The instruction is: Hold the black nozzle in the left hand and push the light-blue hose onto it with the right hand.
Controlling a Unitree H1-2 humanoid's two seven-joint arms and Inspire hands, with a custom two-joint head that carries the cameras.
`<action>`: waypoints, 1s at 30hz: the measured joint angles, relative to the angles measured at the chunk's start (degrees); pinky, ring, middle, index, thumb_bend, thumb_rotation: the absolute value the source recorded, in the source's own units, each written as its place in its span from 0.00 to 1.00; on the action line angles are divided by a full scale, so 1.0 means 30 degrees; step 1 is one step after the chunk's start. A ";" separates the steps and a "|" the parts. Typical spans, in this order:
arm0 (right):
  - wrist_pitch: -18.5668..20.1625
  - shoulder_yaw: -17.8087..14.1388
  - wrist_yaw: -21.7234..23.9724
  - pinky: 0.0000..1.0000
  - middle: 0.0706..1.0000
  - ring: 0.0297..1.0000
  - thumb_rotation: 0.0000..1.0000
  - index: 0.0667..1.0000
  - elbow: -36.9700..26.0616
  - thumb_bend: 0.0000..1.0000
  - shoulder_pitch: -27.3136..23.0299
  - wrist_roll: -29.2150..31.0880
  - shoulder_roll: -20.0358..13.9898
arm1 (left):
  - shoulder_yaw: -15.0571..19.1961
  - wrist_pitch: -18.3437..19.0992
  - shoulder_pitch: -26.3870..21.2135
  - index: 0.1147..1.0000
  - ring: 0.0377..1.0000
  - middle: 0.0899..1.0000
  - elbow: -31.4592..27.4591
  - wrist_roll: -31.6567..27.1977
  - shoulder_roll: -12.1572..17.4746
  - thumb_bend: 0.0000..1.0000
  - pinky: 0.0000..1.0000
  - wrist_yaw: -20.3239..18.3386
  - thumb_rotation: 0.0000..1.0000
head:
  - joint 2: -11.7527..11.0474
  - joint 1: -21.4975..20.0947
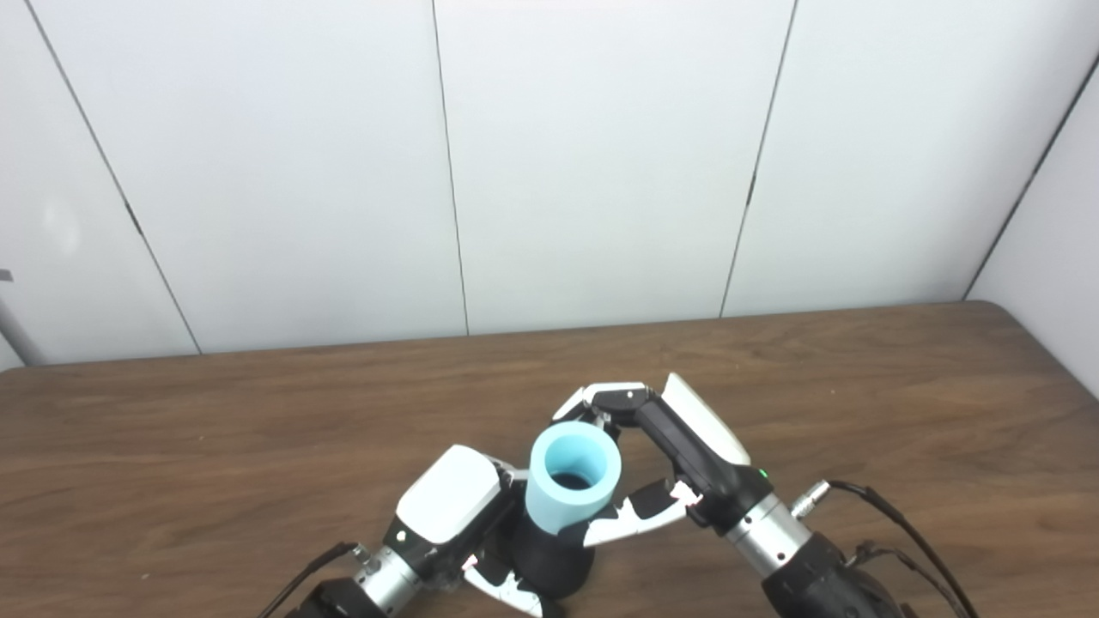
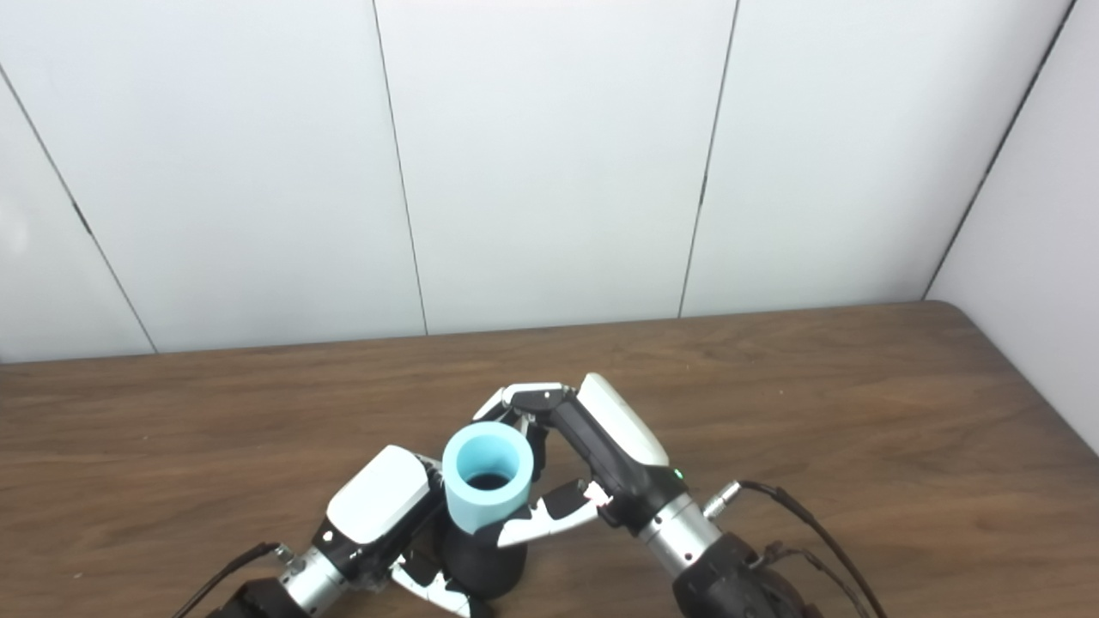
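From where I stand, the left hand (image 1: 451, 506) comes up from the lower left over the brown wooden table (image 1: 215, 429), its white back facing up and its fingers curled in around the black nozzle (image 1: 549, 562), which it holds upright near the table's front edge. Only the dark, rounded lower body of the nozzle shows; its top is hidden inside the light-blue hose (image 1: 573, 476). That hose is a short, thick tube standing upright on the nozzle, its open mouth facing up and a dark hollow visible inside. To the right of it, the right hand (image 1: 678, 451) reaches in from the lower right and is closed on the hose: its fingers (image 1: 614, 399) hook around the far side of the tube near the rim, while the thumb (image 1: 640, 511) presses against the near side lower down, just above the nozzle. A black cable (image 1: 893, 519) loops off the right wrist. Behind the table stands a plain white panelled wall (image 1: 601, 154).
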 measured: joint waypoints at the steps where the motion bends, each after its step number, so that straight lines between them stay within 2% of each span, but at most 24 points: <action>1: 0.0002 -0.0032 0.0022 0.25 0.42 0.30 0.00 0.48 0.0000 0.52 0.0006 0.0052 -0.0035 | 0.0001 0.0000 0.0002 0.44 0.30 0.40 -0.0004 -0.0012 0.0000 0.52 0.23 -0.0009 0.00 | 0.0000 0.0029; 4: 0.0014 -0.0040 0.0055 0.28 0.42 0.32 0.00 0.49 -0.0007 0.52 0.0010 0.0073 -0.0114 | 0.0000 -0.0001 0.0005 0.44 0.31 0.40 -0.0007 -0.0051 0.0000 0.52 0.24 -0.0006 0.00 | 0.0029 0.0030; 8: 0.0026 -0.0001 0.0049 0.22 0.40 0.27 0.00 0.50 -0.0052 0.52 0.0052 -0.0186 -0.0115 | 0.0000 0.0000 0.0005 0.45 0.30 0.37 -0.0008 -0.0051 -0.0002 0.52 0.23 -0.0024 0.00 | 0.0059 0.0001; 13: 0.0021 0.0003 0.0043 0.27 0.41 0.32 0.00 0.49 -0.0067 0.52 0.0055 -0.0326 -0.0103 | 0.0000 0.0000 0.0007 0.45 0.27 0.37 -0.0010 -0.0068 -0.0004 0.52 0.21 -0.0026 0.00 | 0.0030 0.0030; 19: 0.0207 -0.0064 0.0047 0.26 0.42 0.32 0.00 0.49 -0.0075 0.52 0.0055 -0.0099 -0.0040 | 0.0001 0.0000 0.0007 0.45 0.26 0.36 -0.0009 -0.0068 -0.0005 0.52 0.20 -0.0036 0.00 | 0.0000 0.0030; 22: 0.0302 -0.0066 0.0039 0.28 0.42 0.33 0.00 0.49 -0.0075 0.52 0.0055 -0.0062 0.0003 | 0.0014 0.0002 0.0008 0.44 0.32 0.41 -0.0010 -0.0080 -0.0007 0.52 0.25 -0.0088 0.00 | 0.0000 0.0030; 26: 0.0439 -0.0075 0.0043 0.21 0.41 0.26 0.00 0.49 -0.0073 0.52 0.0049 -0.0052 0.0084 | 0.0017 0.0002 0.0009 0.45 0.28 0.38 -0.0012 -0.0081 -0.0007 0.52 0.22 -0.0098 0.00 | 0.0030 0.0030; 30: 0.0963 -0.0091 0.0127 0.20 0.42 0.25 0.00 0.49 -0.0079 0.52 -0.0026 0.0111 0.0133 | 0.0017 0.0009 0.0009 0.45 0.27 0.38 -0.0011 -0.0075 -0.0011 0.52 0.20 -0.0070 0.00 | 0.0030 0.0059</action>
